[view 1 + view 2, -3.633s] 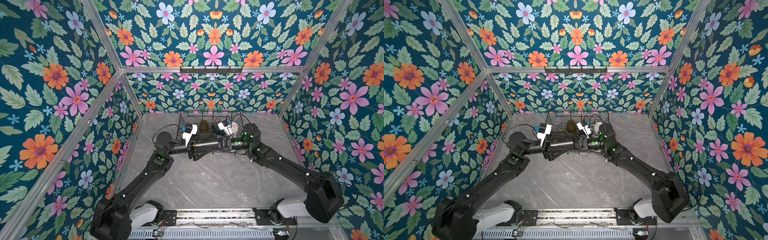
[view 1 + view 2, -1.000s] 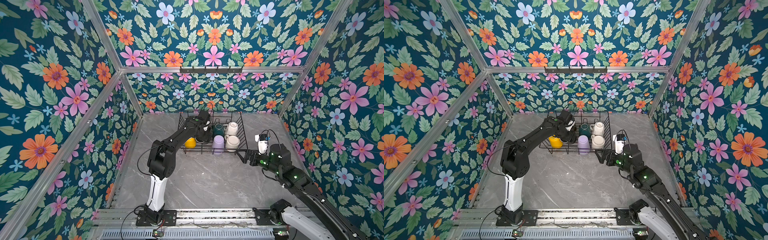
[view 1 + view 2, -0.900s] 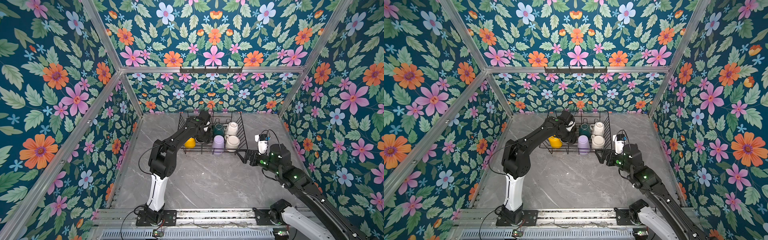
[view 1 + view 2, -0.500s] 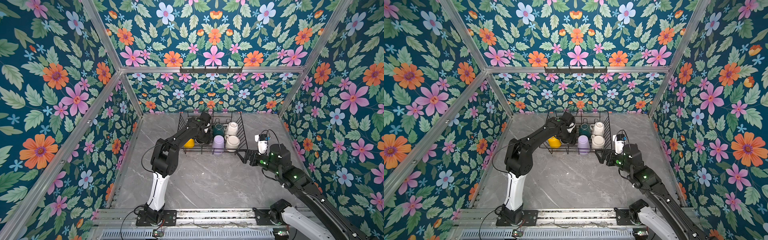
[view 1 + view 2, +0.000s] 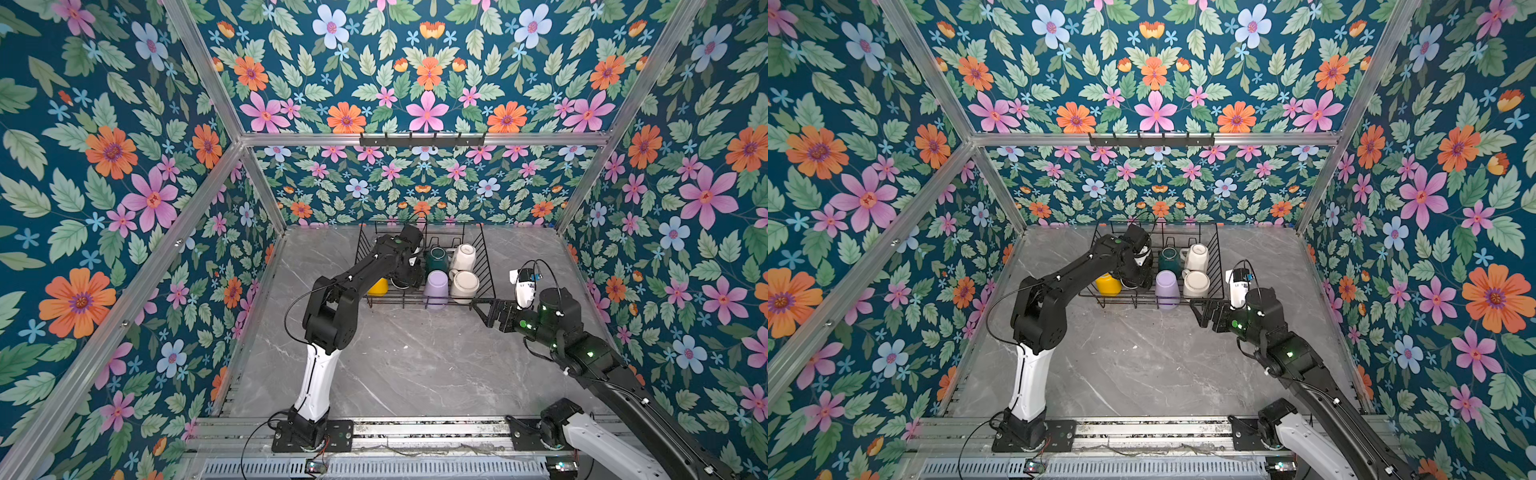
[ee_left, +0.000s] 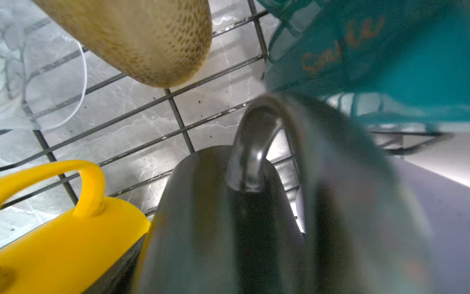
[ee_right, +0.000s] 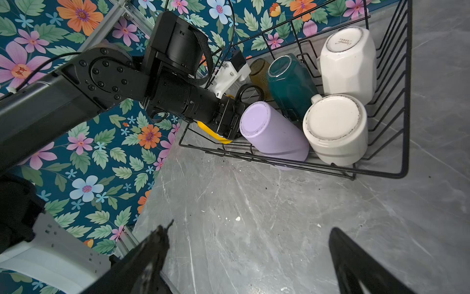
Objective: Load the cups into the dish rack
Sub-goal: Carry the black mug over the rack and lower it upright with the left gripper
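**Dish rack** [image 5: 484, 257] [image 5: 1217, 255]: black wire, at 12 o'clock on the grey marble table [image 5: 399, 365], near the far wall. Contents are placed by the rack's own clock face, as seen in both top views.

- Faceted pale mug [image 5: 463, 254]: 1 o'clock, base up, leaning.
- Dark-green mug [image 5: 436, 257]: 12 o'clock, base up, just beside the pale mug.
- Squat cream mug [image 5: 464, 286]: 4 o'clock, base up.
- Lilac tumbler [image 5: 436, 286]: 5 o'clock, base up, tilted, against the cream mug.
- Black mug [image 6: 216, 216]: 7 o'clock, mostly hidden under the left arm in the top views. Its handle shows in the right wrist view.
- Yellow mug [image 5: 379, 286]: 8 o'clock, just beside the black mug.
- Amber glass [image 6: 142, 38]: about 11 o'clock.
- Clear glass [image 6: 23, 76]: near the amber glass, seen only in the left wrist view.

**Left tool** [image 5: 409, 277] [image 7: 230, 122]: inside the rack with its jaws spread wide and the black mug between them. Whether they press on the mug or stand free cannot be told.

**Right tool** [image 5: 478, 305] [image 7: 249, 234]: fingers wide apart and holding nothing, above bare table just off the rack's 5 o'clock corner.
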Motion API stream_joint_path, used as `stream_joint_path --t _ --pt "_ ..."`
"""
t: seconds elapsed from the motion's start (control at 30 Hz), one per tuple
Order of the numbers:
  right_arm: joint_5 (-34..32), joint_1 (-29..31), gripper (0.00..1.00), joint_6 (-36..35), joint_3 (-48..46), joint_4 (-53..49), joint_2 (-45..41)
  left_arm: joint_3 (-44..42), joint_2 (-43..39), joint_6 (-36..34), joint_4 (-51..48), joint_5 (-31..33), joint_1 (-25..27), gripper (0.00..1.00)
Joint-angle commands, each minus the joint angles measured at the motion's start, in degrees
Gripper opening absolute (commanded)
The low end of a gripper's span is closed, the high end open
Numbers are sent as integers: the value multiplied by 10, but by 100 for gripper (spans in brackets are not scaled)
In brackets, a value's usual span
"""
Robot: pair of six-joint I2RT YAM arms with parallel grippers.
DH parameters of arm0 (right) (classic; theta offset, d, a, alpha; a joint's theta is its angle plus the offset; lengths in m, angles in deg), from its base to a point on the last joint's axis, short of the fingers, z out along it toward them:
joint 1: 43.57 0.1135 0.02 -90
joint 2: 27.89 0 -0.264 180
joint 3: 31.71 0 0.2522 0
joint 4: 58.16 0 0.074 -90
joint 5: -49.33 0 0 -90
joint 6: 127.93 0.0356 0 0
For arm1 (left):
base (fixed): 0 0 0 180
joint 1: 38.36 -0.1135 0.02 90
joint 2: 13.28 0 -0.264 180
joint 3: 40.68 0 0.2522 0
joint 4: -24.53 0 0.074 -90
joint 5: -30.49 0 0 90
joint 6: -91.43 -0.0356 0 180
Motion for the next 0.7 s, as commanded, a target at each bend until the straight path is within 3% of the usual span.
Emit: stream_joint_path --t 0.0,0.43,0.67 --pt "0 1 98 -4 2 7 -1 4 -7 1 7 8 -1 86" --pt "-2 0 98 -8 3 3 0 0 -25 3 8 6 -1 87" --pt "-16 0 98 -32 21 -16 5 -63 -101 11 96 46 -1 88"
